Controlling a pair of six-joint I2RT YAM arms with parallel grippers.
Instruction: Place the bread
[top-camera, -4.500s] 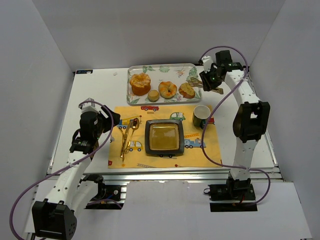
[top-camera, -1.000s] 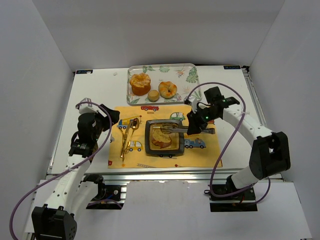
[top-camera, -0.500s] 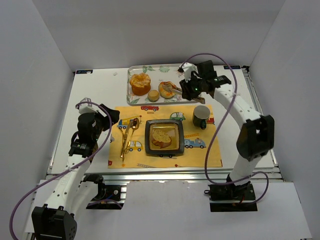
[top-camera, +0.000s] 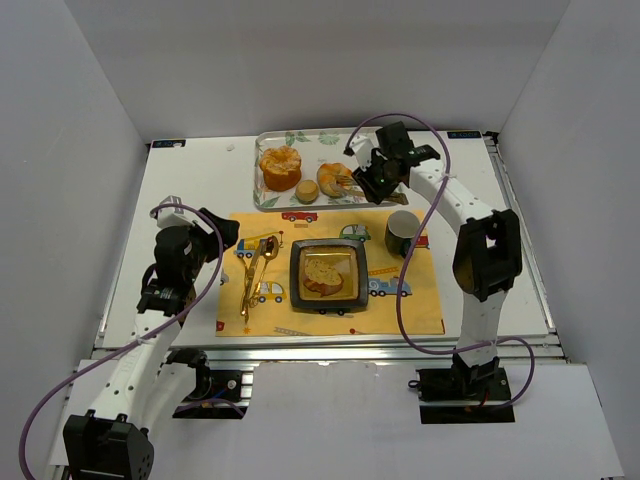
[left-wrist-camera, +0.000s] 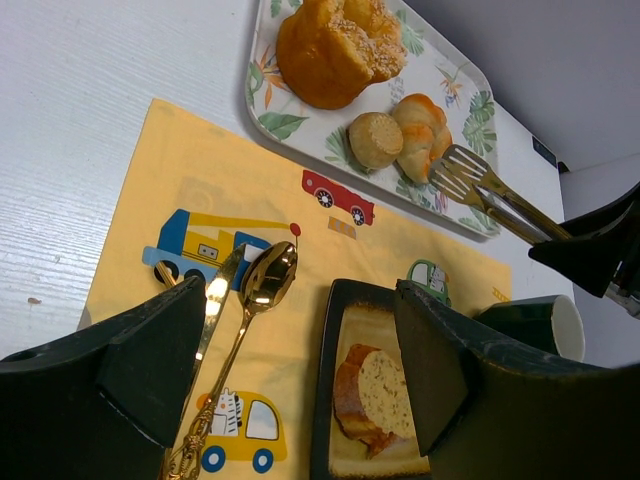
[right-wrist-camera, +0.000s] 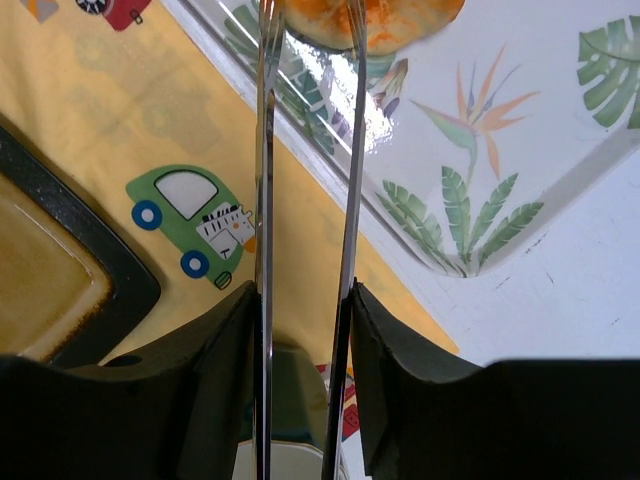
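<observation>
A bread slice (top-camera: 322, 272) lies on the dark square plate (top-camera: 296, 275) on the yellow placemat; it also shows in the left wrist view (left-wrist-camera: 375, 395). My right gripper (top-camera: 376, 180) is shut on silver tongs (top-camera: 352, 180) whose tips reach a glazed roll (top-camera: 334, 178) on the floral tray (top-camera: 300, 137). In the right wrist view the tong arms (right-wrist-camera: 264, 200) run between my gripper (right-wrist-camera: 305, 300) up to the roll (right-wrist-camera: 375, 22). My left gripper (top-camera: 215, 235) is open and empty, hovering left of the placemat; in its own view the gripper (left-wrist-camera: 300, 370) frames the gold spoon.
The tray also holds a large bun (top-camera: 280, 167) and a small bun (top-camera: 307, 190). A green mug (top-camera: 403, 232) stands right of the plate. A gold spoon (top-camera: 262, 262) and other gold cutlery lie on the placemat (top-camera: 400, 300) left of the plate.
The bread slice went from the tray to the plate. My right gripper lifted the tongs off the plate and swung back to the tray, now at the glazed roll. The left arm stayed.
</observation>
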